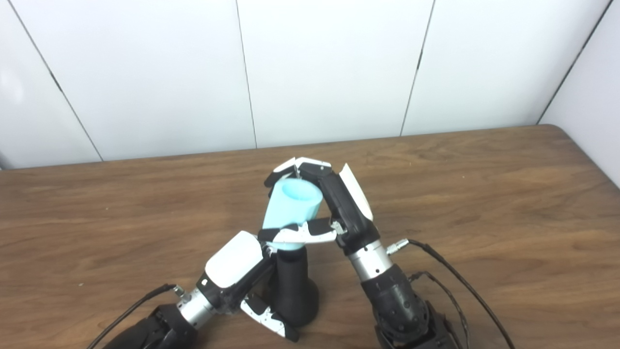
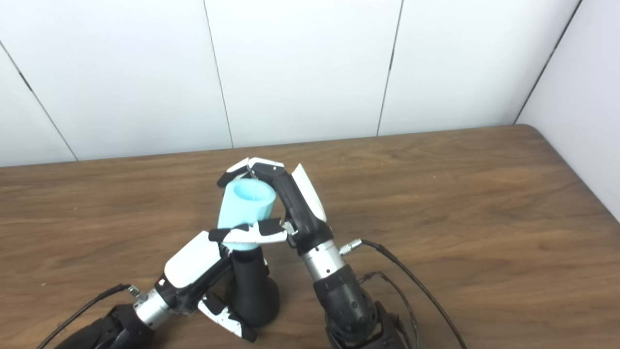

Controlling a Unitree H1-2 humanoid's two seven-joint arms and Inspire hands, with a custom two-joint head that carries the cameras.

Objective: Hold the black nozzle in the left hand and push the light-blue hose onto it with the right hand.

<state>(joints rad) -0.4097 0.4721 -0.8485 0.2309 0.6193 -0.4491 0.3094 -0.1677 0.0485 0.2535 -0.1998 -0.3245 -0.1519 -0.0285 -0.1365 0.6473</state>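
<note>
The black nozzle (image 1: 293,283) stands upright on its flared base near the table's front edge. My left hand (image 1: 237,271) is wrapped around its stem from the left, thumb in front near the base. The light-blue hose piece (image 1: 292,208), a short wide tube with its open end up, sits on top of the nozzle, tilted slightly right. My right hand (image 1: 339,203) is shut on the hose, fingers curled behind its rim and thumb across its lower front. In the right eye view the hose (image 2: 244,208) meets the nozzle (image 2: 251,286) just below that thumb.
The brown wooden table (image 1: 484,194) spreads out to both sides and behind the hands. White wall panels stand along its far edge and right side. Black cables (image 1: 450,276) trail from both wrists near the front edge.
</note>
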